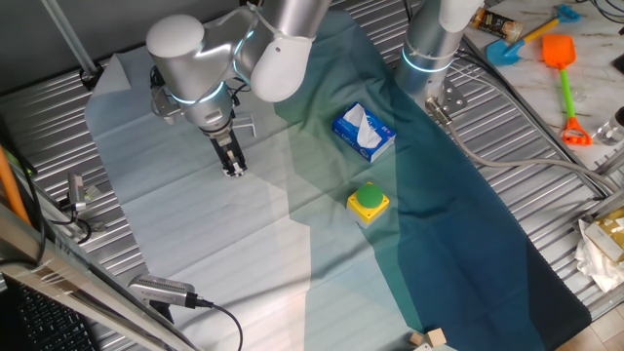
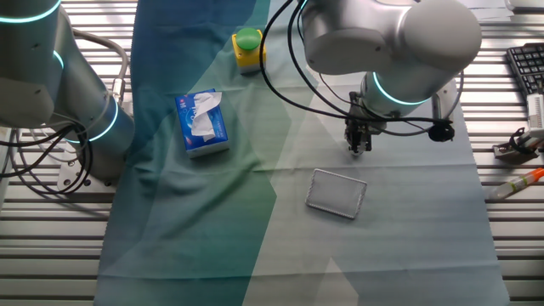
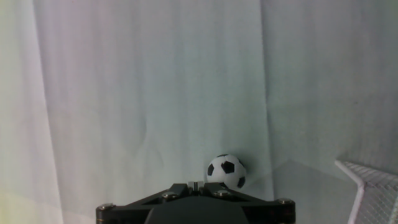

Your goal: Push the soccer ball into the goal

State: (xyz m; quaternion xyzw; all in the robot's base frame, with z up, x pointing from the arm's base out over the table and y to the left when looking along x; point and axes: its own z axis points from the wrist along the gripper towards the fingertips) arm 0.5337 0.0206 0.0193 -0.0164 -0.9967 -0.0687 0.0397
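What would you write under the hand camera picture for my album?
The robot's hand sits right behind the little soccer ball, with the goal off to the right.

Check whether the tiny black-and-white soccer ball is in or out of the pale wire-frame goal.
Out. In the hand view the tiny black-and-white soccer ball sits on the cloth beside the pale wire-frame goal, apart from its frame.

On my two-tone teal and pale cloth [image 1: 195, 244] I see a blue-white tissue box [image 1: 363, 133] and a round green button on a yellow box [image 1: 369, 202], with orange and blue plastic toy shovels [image 1: 561, 58] lying off on the marble surface.
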